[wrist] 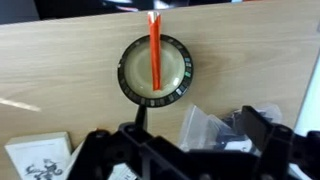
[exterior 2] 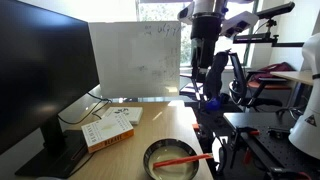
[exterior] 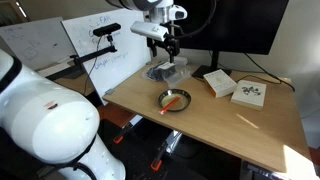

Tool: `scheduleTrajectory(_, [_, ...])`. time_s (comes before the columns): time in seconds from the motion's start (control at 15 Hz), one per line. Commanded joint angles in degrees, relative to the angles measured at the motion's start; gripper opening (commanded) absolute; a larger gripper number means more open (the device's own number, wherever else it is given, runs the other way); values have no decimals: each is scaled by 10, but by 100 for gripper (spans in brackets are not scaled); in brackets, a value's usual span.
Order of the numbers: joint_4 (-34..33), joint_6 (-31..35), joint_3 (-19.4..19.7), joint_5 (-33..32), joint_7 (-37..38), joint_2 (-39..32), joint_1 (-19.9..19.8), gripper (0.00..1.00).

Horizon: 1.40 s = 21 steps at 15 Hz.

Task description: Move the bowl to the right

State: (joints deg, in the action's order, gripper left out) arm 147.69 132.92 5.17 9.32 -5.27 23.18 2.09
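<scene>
Right, we start at the pincer (exterior: 170, 47), which hangs in the air on the white arm (exterior: 160, 14) above the wooden table (exterior: 230, 125). Down the wrist view we see its 2 dark fingers (wrist: 256, 128) spread wide apart, and nothing is gripped between them. Directly under it lies a crumpled clear plastic bag (exterior: 165, 71), and the wrist view shows that bag (wrist: 205, 128) through the gap between the fingers. The tips do not touch it.

Moving out, we come to the bowl (exterior: 173, 100). It is round and dark-rimmed, standing upright on the table and clear of the pincer. It sits just beside the bag, on the side toward the table's front edge. An orange stick (exterior: 175, 101) lies across it with 1 end poking over the rim, and in the wrist view that stick (wrist: 154, 55) runs straight up from the middle of the bowl (wrist: 154, 70).

Further out, 2 booklets (exterior: 218, 83) lie side by side near the foot of a black monitor (exterior: 235, 25). Behind the table stands a whiteboard (exterior: 100, 45) covered in writing. In an exterior view the bowl (exterior 2: 180, 160) sits at the bottom edge, below the pincer (exterior 2: 208, 78).
</scene>
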Motion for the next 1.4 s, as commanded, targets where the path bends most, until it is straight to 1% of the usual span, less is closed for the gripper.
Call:
scheduleTrajectory(0.0, [-1,-2,-6,3,-2,0,-6,100])
scheduleTrajectory(0.2, [1,6,14,31,-14,-25,-9,100])
scheduleTrajectory(0.27, [4,15,19,33,-11,-38,-16,100])
scheduleTrajectory(0.4, [7,30,44,64,-40,-74,-20,100])
scheduleTrajectory(0.47, [7,50,52,76,-52,-100,-27,100])
scheduleTrajectory(0.53, [5,69,62,101,-74,-126,-27,100])
scheduleTrajectory(0.67, [-12,92,82,193,-143,-191,-23,100])
scheduleTrajectory(0.73, [-27,96,81,234,-161,-231,-29,100])
scheduleTrajectory(0.8, [-41,89,78,282,-197,-264,-36,100])
scheduleTrajectory(0.93, [-82,77,55,356,-240,-344,-65,100])
scheduleTrajectory(1.07, [-127,74,26,397,-255,-416,-97,100])
scheduleTrajectory(1.27, [-198,70,-12,430,-223,-514,-138,100])
scheduleTrajectory(1.33, [-216,73,-18,431,-204,-538,-145,100])
